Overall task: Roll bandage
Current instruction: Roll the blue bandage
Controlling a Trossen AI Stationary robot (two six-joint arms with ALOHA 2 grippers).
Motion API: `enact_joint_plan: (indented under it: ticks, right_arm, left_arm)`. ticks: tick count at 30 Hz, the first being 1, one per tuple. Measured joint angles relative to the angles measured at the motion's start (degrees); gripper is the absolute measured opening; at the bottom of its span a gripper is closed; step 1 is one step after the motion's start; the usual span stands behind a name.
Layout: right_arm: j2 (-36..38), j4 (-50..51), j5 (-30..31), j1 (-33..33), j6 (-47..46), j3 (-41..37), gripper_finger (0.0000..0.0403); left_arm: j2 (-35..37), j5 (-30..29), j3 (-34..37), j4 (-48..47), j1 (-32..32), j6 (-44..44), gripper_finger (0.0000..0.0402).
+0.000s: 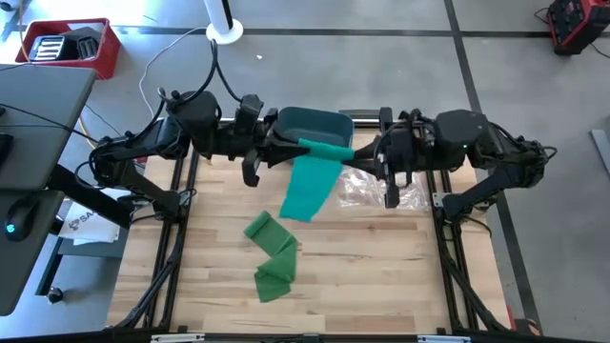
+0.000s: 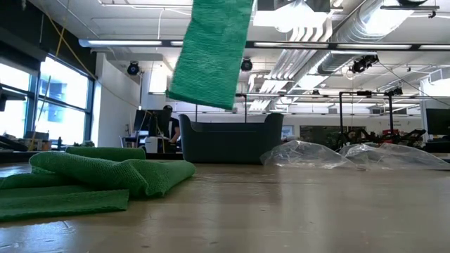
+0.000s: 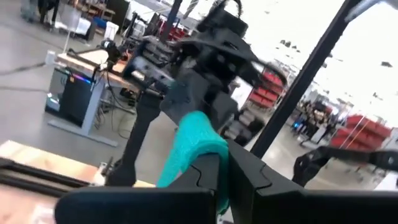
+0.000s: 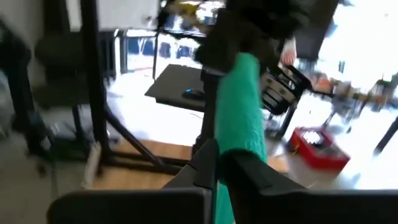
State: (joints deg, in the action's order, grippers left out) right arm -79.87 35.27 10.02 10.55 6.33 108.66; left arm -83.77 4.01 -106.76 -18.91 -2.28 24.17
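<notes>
You are clamping both the left gripper (image 1: 286,151) and right gripper (image 1: 367,154) on the green bandage's (image 1: 313,186) rolled end, letting its tail hang free for winding

Your low view holds:
- Surface (image 2: 281,211): pale wood, running across the foreground.
- Green bandage, folded heap (image 2: 91,176): lying on the surface at your left, layers stacked loosely.
- Green bandage, hanging strip (image 2: 211,49): dropping in from the top edge, tilted, its lower end clear of the surface.
- Dark bin (image 2: 228,140): standing behind, beneath the strip.
- Clear plastic wrap (image 2: 309,154): crumpled, right of the bin.
- A person (image 2: 169,126): far off in the room behind.
</notes>
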Motion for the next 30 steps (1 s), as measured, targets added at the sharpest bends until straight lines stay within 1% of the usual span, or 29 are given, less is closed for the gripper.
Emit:
enact_joint_plan:
  ticks: [5,7,10,12,14,16,19,22,23,24,26,30]
  right_arm:
    - [0.74,-0.54,-0.29,-1.47,-14.88,-0.02,0.0062]
    - [0.82,-1.63,-2.10,-2.37,-20.10,-0.02,0.0080]
    - [0.85,-3.29,-7.48,-3.30,-23.70,-0.02,0.0100]
    - [0.85,-4.52,-10.46,-3.77,-25.75,-0.02,0.0105]
    - [0.85,-4.94,-11.83,-4.16,-27.38,-0.02,0.0106]
    - [0.85,-5.04,-12.14,-4.20,-27.85,-0.02,0.0098]
    - [0.82,-4.61,-11.97,-4.19,-25.00,-0.02,0.0065]
    - [0.78,-4.32,-12.00,-4.16,-19.90,-0.02,0.0019]
    - [0.78,-3.97,-11.95,-4.18,-17.93,-0.02,0.0010]
    - [0.78,-3.56,-11.82,-4.18,-15.70,-0.02,0.0007]
    - [0.78,-2.82,-11.28,-4.15,-10.65,-0.02,0.0014]
    - [0.78,-0.28,-10.57,-3.15,3.90,-0.02,0.0022]
  left_arm:
    - [0.00,-0.28,0.00,-0.03,-1.33,-11.76,0.0004]
    - [0.00,-0.28,0.00,-0.09,-1.85,-16.97,0.0004]
    - [0.00,-0.27,0.00,-0.38,-2.80,-24.15,0.0004]
    - [0.00,-0.19,0.00,-0.27,-3.31,-27.66,0.0004]
    - [0.00,-0.18,0.00,-0.37,-3.58,-30.32,0.0004]
    - [0.00,-0.41,0.00,-0.42,-3.81,-31.79,0.0004]
    - [0.00,-1.38,0.00,-0.44,-3.85,-30.17,0.0008]
    - [0.10,-3.31,0.00,-0.74,-3.89,-24.50,0.0024]
    - [0.11,-3.47,0.00,-0.82,-3.78,-22.47,0.0031]
    - [0.11,-3.50,0.00,-0.83,-3.65,-20.53,0.0038]
    - [0.15,-3.56,0.00,-0.84,-3.30,-16.36,0.0053]
    - [0.15,-3.59,0.00,-0.77,-2.21,-5.41,0.0076]
